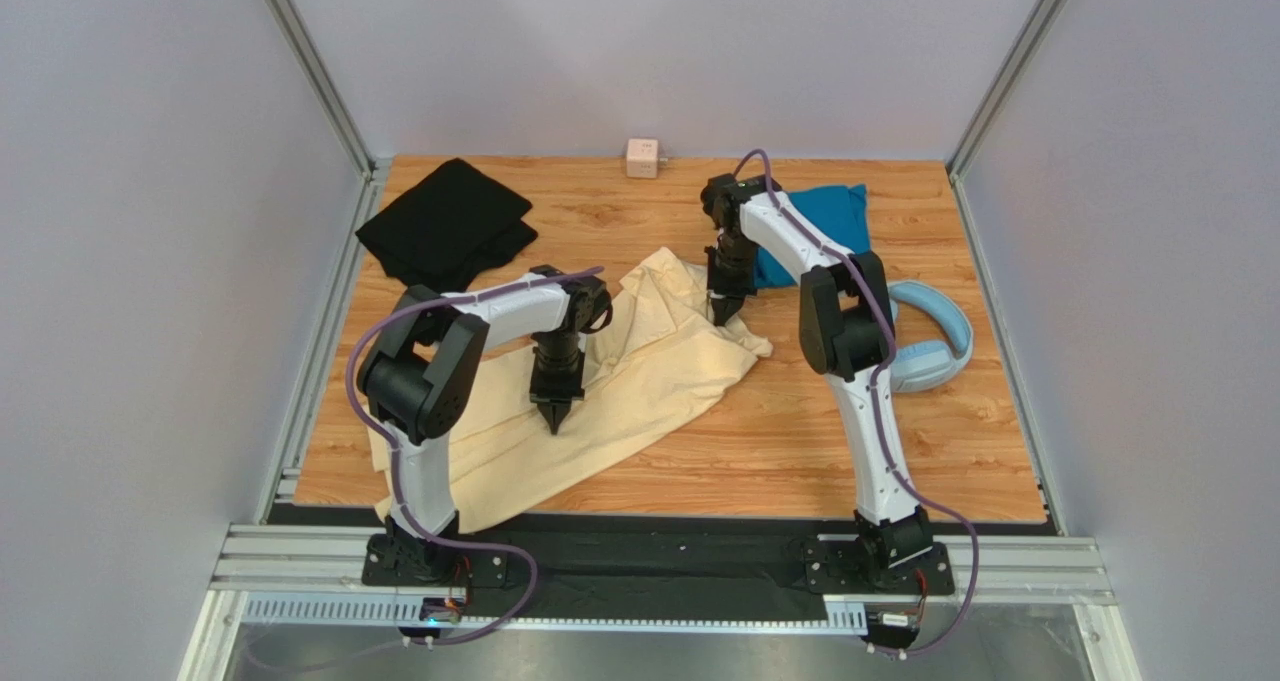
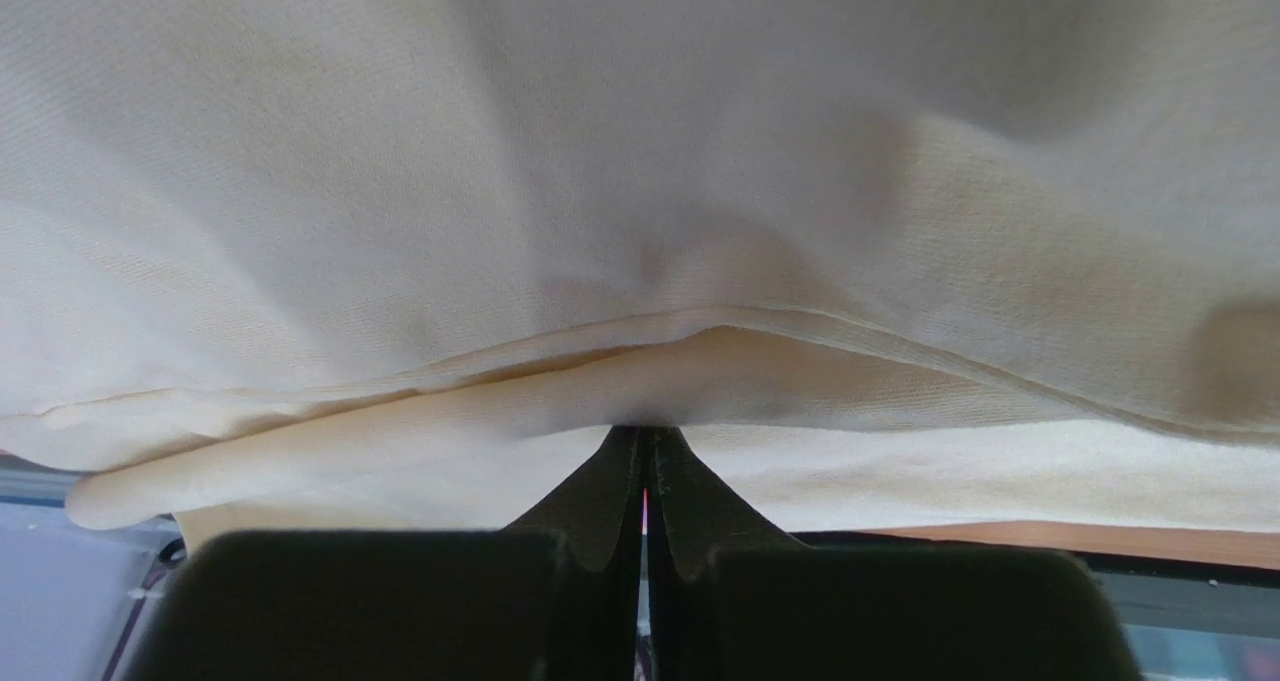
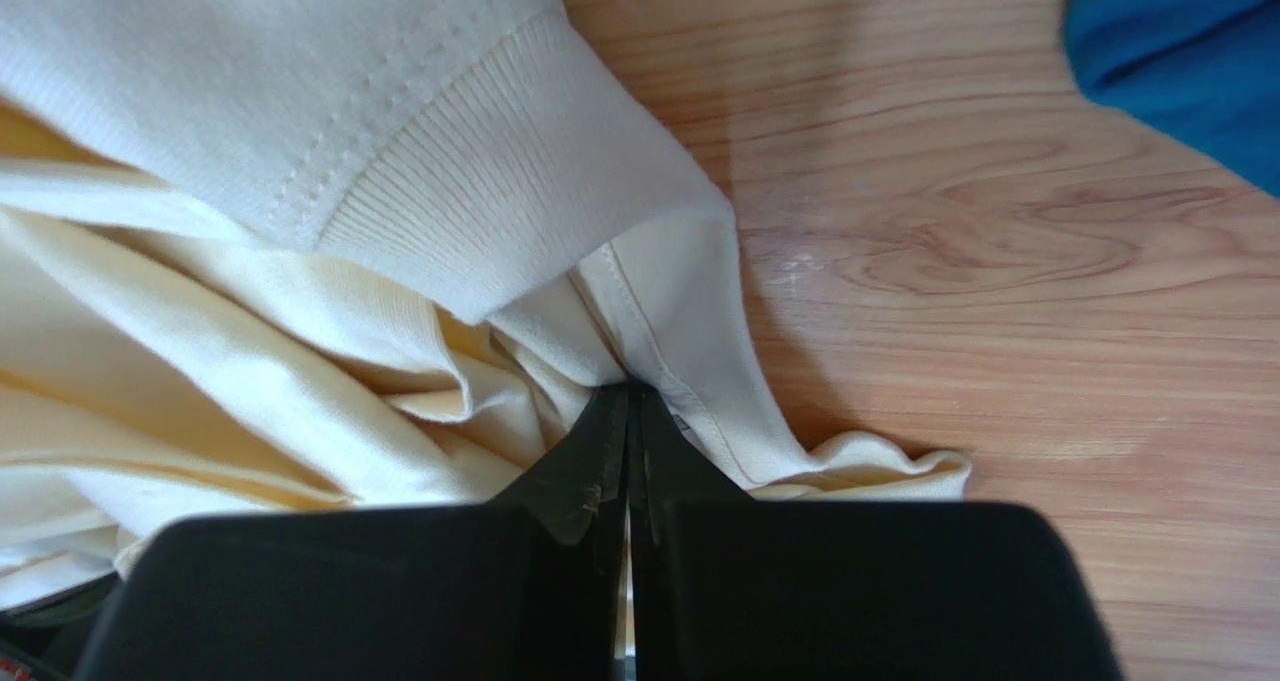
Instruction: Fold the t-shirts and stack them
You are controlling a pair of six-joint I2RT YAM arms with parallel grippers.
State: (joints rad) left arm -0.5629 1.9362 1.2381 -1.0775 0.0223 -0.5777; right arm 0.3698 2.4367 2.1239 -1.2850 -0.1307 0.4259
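Note:
The cream-yellow t-shirt (image 1: 646, 374) lies crumpled across the middle of the table. My left gripper (image 1: 555, 416) is shut on a fold of it (image 2: 646, 396) near its middle. My right gripper (image 1: 727, 315) is shut on its cloth by the ribbed collar (image 3: 451, 171) at the far right edge. The black t-shirt (image 1: 446, 224) lies folded at the back left. The teal blue t-shirt (image 1: 819, 224) lies at the back right, partly behind my right arm; its corner shows in the right wrist view (image 3: 1187, 51).
Light-blue headphones (image 1: 932, 344) lie right of my right arm. A small pink cube (image 1: 643, 158) sits at the back wall. Metal frame posts and grey walls close in the wooden table (image 1: 842, 441) on three sides.

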